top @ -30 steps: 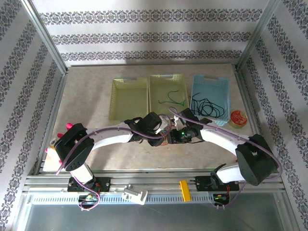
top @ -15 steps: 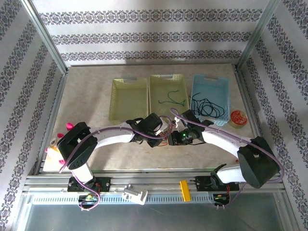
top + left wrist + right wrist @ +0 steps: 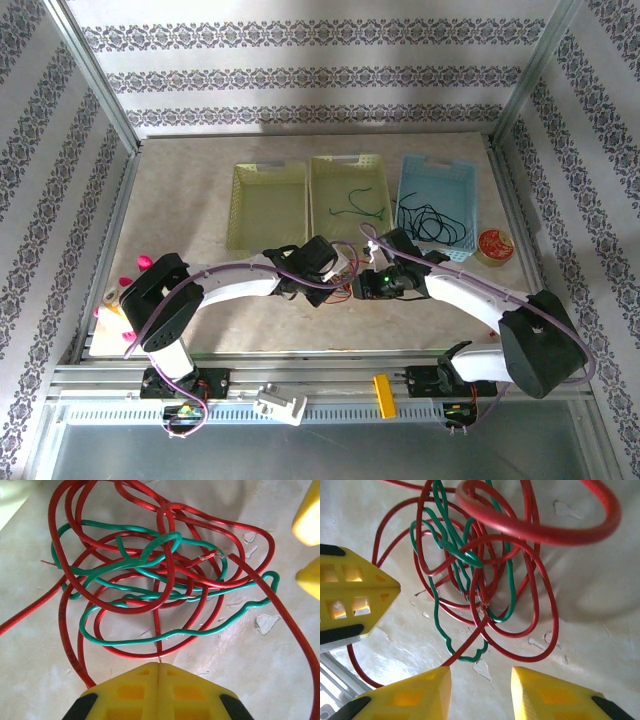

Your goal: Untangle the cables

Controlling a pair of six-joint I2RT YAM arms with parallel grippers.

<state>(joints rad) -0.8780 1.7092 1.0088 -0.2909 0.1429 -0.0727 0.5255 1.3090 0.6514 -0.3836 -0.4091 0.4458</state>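
Because the red cable (image 3: pixel 545 534) and green cable (image 3: pixel 150 640) are light, springy wires looped through each other on the surface (image 3: pixel 40 680) between the arms, a tug on one would likely drag both. A free outer strand looks the best hold. The left pincer (image 3: pixel 158 666) is pressed together, seemingly on a thin red strand; the right pincer (image 3: pixel 480 672) stands apart, empty, just beside the knot.

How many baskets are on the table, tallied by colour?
Pale yellow: 2, the left basket and the middle basket
Blue: 1, the right basket
Total: 3
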